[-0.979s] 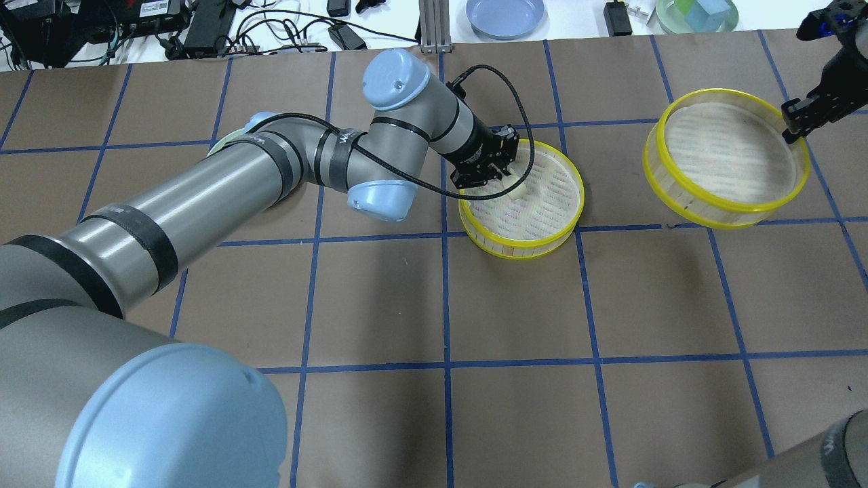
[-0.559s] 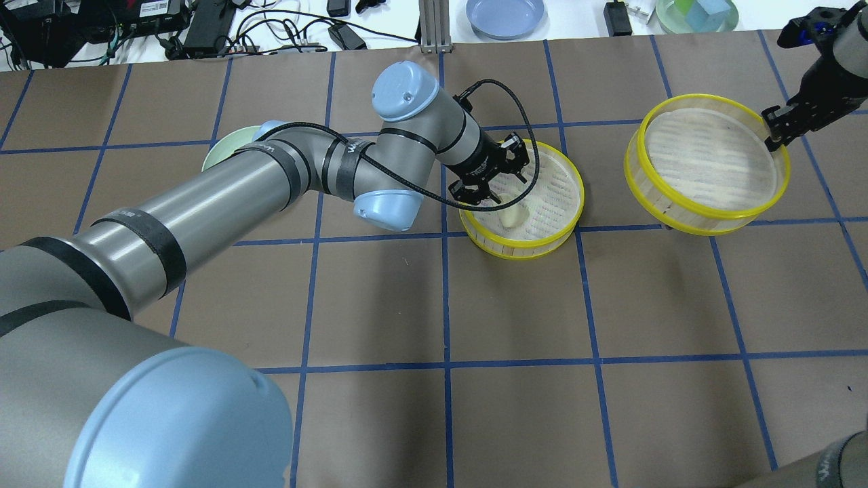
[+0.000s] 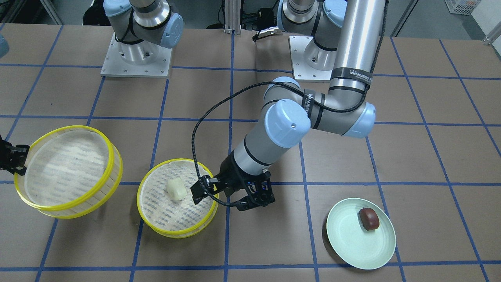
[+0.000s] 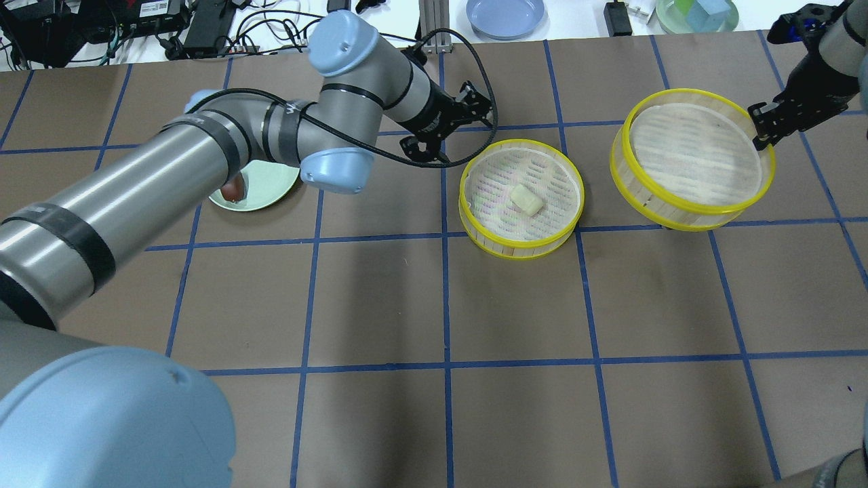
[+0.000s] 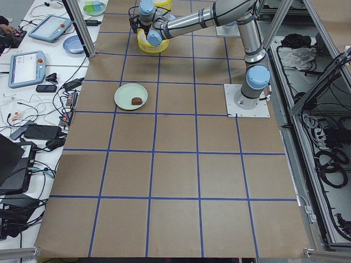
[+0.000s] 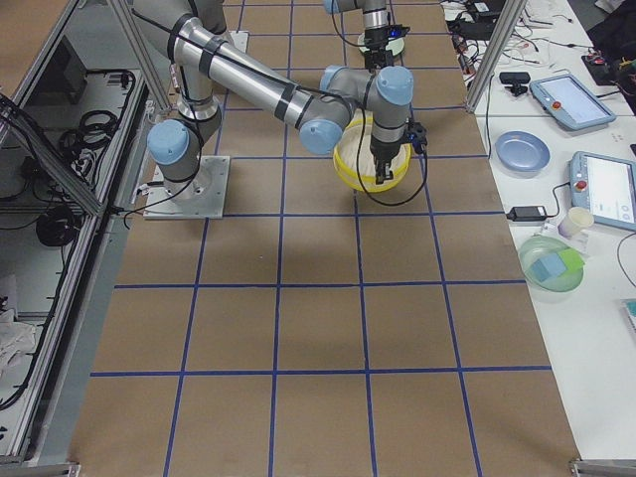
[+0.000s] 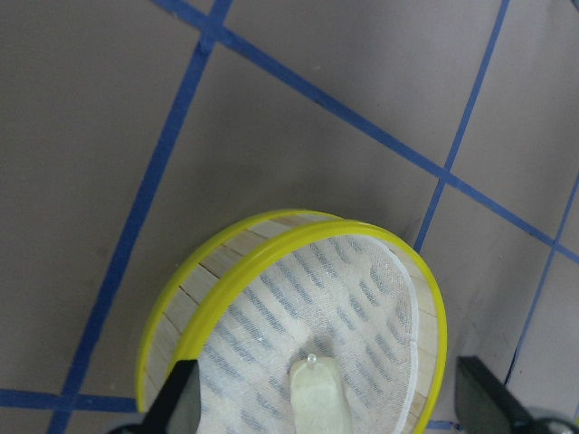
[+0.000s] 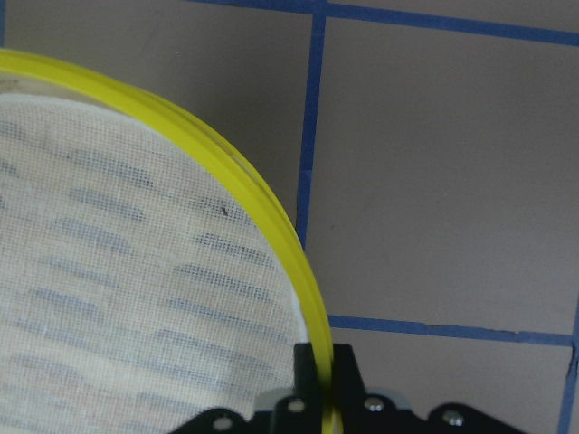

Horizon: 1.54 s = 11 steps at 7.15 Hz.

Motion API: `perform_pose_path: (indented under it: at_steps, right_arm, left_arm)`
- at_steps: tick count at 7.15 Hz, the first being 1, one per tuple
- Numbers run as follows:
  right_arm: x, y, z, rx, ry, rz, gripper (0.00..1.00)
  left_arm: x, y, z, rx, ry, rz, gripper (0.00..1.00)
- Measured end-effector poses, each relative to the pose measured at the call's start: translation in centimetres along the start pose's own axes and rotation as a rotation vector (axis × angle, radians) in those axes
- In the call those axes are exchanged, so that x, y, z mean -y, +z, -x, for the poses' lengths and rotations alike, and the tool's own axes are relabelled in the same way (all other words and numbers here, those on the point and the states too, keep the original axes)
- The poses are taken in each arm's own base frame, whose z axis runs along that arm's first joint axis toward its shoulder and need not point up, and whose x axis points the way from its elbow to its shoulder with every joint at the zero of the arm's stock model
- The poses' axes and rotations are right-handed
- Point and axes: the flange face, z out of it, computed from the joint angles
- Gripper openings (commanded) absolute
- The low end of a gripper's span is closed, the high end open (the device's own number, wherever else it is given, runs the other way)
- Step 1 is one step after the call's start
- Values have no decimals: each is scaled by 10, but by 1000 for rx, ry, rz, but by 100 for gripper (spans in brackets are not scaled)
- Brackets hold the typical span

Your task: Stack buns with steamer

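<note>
A cream-white bun [image 4: 527,200] [image 3: 175,189] lies in the yellow-rimmed steamer tray [image 4: 522,248] [image 3: 176,233] mid-table. My left gripper [image 4: 453,129] [image 3: 225,199] is open and empty, just left of that tray; its fingers [image 7: 178,398] frame the bun [image 7: 318,398] in the left wrist view. My right gripper [image 4: 763,125] is shut on the rim [image 8: 317,380] of a second steamer tier [image 4: 678,217] [image 3: 66,168] and holds it tilted above the table. The dark reddish-brown bun [image 3: 369,218] sits on a pale green plate [image 3: 360,243] [image 4: 264,193], partly hidden under my left arm in the overhead view.
A blue plate [image 4: 505,15], a green bowl with cubes [image 4: 698,13] and cables with electronics [image 4: 203,24] lie beyond the table's far edge. Both robot bases [image 3: 135,58] stand at the near side.
My left gripper let go of the cream bun in the tray and drew back up and to the left. My right gripper moved the second tier slightly left.
</note>
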Motion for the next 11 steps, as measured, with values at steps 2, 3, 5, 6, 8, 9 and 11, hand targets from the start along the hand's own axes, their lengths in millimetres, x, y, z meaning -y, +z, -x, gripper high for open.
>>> perform_pose_path:
  at_steps: [2,3,5,6,8,9,11]
  right_arm:
    - [0,-14,65,-2,58,-14,0]
    - [1,-10,105,7,108,-10,0]
    - [13,17,200,-1,177,-10,0]
    - [14,29,229,-31,188,-13,0]
    - [18,39,245,-59,154,-19,0]
    - [20,46,246,-72,145,-11,0]
    - [23,54,230,-89,163,2,0]
  left_arm:
    - [45,-63,47,76,138,-13,100]
    - [61,-89,76,178,221,-24,100]
    - [85,-131,131,422,346,-20,100]
    - [97,-145,159,485,375,-5,100]
    - [117,-144,218,526,399,55,100]
    - [124,-132,243,529,387,67,100]
    - [138,-102,275,531,378,64,100]
